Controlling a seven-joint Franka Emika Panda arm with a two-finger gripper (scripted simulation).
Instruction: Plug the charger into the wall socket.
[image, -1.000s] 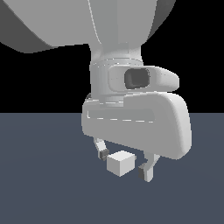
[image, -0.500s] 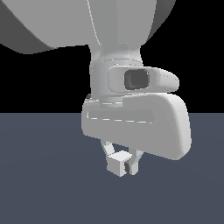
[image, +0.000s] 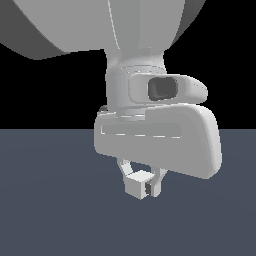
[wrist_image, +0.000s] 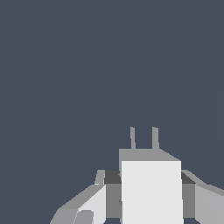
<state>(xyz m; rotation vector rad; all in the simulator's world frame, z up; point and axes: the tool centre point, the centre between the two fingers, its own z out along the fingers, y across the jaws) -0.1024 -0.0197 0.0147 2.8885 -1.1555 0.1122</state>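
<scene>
The charger (image: 138, 184) is a small plain white cube held between my gripper's fingers (image: 141, 183) under the big white hand in the exterior view. The gripper is shut on it and holds it just above the dark grey floor (image: 50, 210). In the wrist view the charger (wrist_image: 151, 188) fills the space between the two fingers, and its two thin prongs (wrist_image: 143, 138) stick out from its far face. The wall socket is out of view in both views.
The white arm and hand (image: 155, 135) block much of the exterior view. The dark grey floor (wrist_image: 87, 65) fills the wrist view, with nothing else on it.
The fingers have closed from wide open onto the charger, and the cube has risen a little with the gripper.
</scene>
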